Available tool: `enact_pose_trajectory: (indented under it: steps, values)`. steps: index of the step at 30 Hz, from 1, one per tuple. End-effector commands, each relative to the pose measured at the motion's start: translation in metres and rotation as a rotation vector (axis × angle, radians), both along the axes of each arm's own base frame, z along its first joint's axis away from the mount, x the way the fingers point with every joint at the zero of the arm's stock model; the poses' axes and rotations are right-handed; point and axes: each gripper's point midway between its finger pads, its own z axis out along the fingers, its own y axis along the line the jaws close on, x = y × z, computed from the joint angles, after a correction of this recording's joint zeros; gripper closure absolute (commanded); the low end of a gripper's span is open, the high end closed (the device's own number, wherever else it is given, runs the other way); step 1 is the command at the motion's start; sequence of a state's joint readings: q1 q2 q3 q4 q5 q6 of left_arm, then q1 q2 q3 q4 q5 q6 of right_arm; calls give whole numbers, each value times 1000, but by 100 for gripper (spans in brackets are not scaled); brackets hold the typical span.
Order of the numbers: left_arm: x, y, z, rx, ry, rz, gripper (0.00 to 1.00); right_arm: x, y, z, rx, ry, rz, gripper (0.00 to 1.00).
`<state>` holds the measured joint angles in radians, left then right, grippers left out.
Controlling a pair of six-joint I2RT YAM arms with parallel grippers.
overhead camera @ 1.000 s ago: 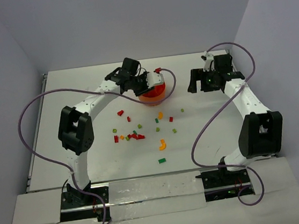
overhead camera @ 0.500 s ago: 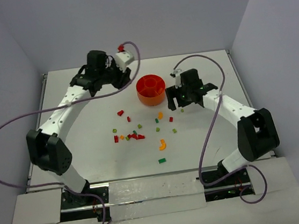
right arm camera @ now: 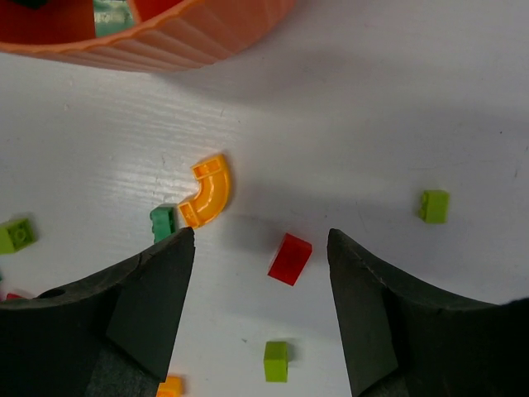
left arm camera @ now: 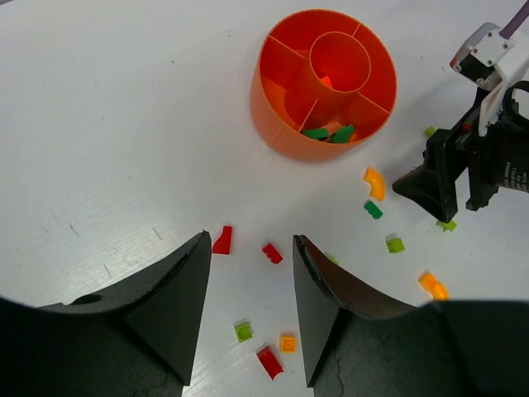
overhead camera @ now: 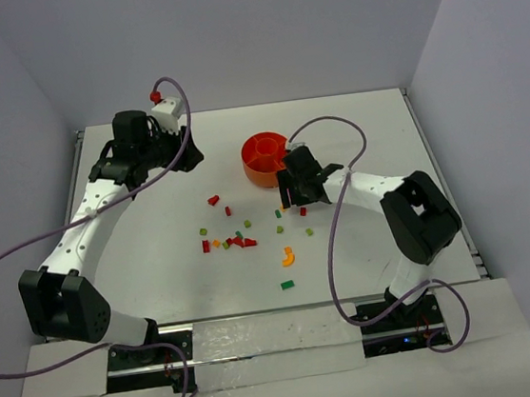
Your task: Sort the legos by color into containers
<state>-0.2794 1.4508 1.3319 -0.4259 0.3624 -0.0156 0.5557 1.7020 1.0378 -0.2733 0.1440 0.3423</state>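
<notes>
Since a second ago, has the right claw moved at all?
Yes. The right claw swung left and nearer, from well right of the orange bowl to just beside its near-right edge.

- in the right wrist view the orange bowl [right arm camera: 165, 37] is cut off by the top edge; only its ribbed wall and a sliver of the inside show.
- an orange brick [right arm camera: 169, 385] at the bottom edge sits half hidden behind the right claw [right arm camera: 261, 234].
- in the left wrist view a green bit [left arm camera: 331, 259] peeks out from behind the left claw [left arm camera: 250, 237], mostly covered.
- from the top, what lies in the bowl's compartments is too small to tell.
</notes>
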Motion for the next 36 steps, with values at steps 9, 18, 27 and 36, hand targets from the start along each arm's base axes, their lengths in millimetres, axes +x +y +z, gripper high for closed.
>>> enact_pose_trajectory:
  steps: [9, 18, 27, 36]
  values:
    - [10, -1, 13, -35, -45, 19, 46, 28, 24, 9, 44, -102, -42, 28]
    - [11, 1, 13, -20, -49, 20, 46, 18, 29, -17, -19, -43, -16, 34]
    - [14, 3, 12, -10, -58, 21, 46, 0, 20, -36, -73, 1, -11, 50]
    - [12, 4, 6, -2, -46, 21, 45, -12, 16, -22, -38, -3, 4, 64]
